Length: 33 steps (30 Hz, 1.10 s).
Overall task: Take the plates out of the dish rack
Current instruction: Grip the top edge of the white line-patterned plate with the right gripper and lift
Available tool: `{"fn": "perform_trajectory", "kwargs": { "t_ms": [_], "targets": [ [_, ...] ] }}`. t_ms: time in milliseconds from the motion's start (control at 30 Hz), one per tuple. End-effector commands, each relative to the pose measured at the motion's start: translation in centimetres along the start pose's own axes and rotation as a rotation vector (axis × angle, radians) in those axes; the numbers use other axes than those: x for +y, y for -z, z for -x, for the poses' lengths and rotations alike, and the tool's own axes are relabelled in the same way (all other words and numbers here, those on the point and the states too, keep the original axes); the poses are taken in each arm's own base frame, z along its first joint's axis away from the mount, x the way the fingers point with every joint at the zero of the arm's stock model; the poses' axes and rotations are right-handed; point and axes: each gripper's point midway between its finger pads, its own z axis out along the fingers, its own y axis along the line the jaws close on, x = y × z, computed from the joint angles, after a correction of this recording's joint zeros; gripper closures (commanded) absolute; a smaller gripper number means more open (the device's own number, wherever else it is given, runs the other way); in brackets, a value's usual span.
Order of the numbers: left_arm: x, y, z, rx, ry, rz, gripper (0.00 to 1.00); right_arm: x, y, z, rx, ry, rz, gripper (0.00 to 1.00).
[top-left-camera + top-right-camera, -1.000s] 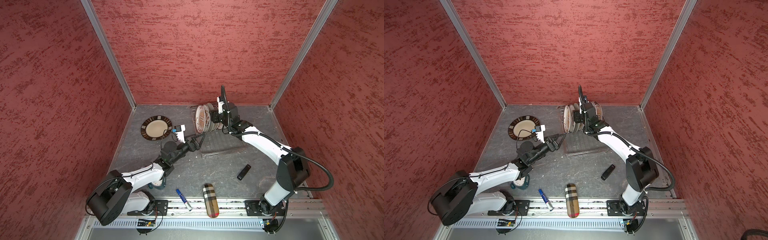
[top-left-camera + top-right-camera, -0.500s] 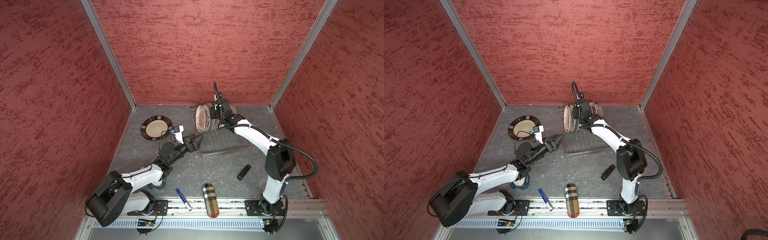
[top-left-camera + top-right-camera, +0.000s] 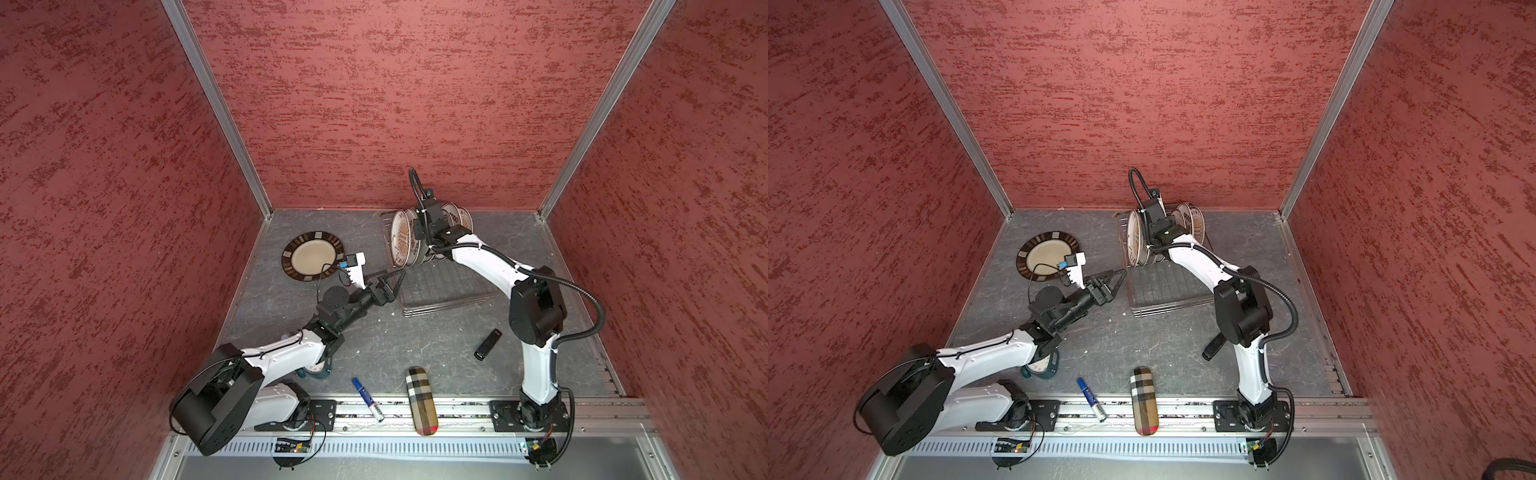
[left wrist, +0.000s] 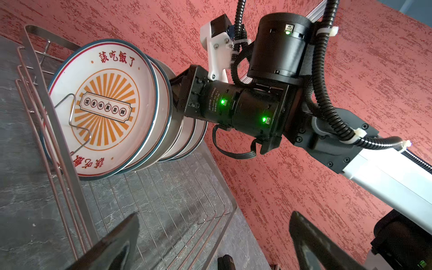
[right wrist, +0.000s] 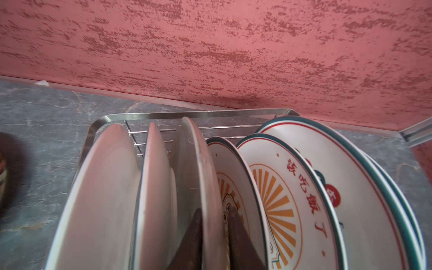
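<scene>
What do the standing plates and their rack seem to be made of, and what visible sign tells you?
The plates look like glazed ceramic: glossy white faces, printed patterns, painted rims. The dish rack looks like polished metal, probably steel: thin silvery wires, mirror-bright rim.

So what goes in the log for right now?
right pincer: gripping grey plate in dish rack | left pincer: open, empty, by rack

Plates [image 3: 401,243] in dish rack [image 3: 446,289], far end

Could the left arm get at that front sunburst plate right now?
Probably yes: the left fingers, open, face the front plate, with only a wire loop of the dish rack crossing its face.
</scene>
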Motion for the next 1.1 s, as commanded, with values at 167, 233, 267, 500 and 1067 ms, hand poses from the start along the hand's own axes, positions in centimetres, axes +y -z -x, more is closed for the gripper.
{"fn": "perform_trajectory", "kwargs": {
  "t_ms": [167, 233, 267, 500, 1067],
  "targets": [
    [0.4, 0.2, 0.2, -0.012, -0.010, 0.015, 0.01, -0.2, 0.1, 0.8, -0.017, 0.040, -0.085, 0.90],
    [0.5, 0.1, 0.2, -0.013, -0.010, 0.020, 0.01, -0.1, 0.1, 0.8, -0.017, 0.039, -0.081, 0.90],
    [0.5, 0.1, 0.1, -0.011, -0.009, 0.019, 0.01, -0.1, 0.2, 0.9, -0.020, 0.040, -0.081, 0.91],
    [0.9, -0.1, 0.1, -0.011, -0.009, 0.030, 0.01, 0.0, 1.1, 2.8, -0.071, 0.045, -0.082, 0.92],
    [0.7, 0.8, 0.7, -0.038, -0.003, 0.023, 0.01, -2.4, 6.8, 9.3, -0.231, 0.026, -0.150, 0.98]
  ]
}}
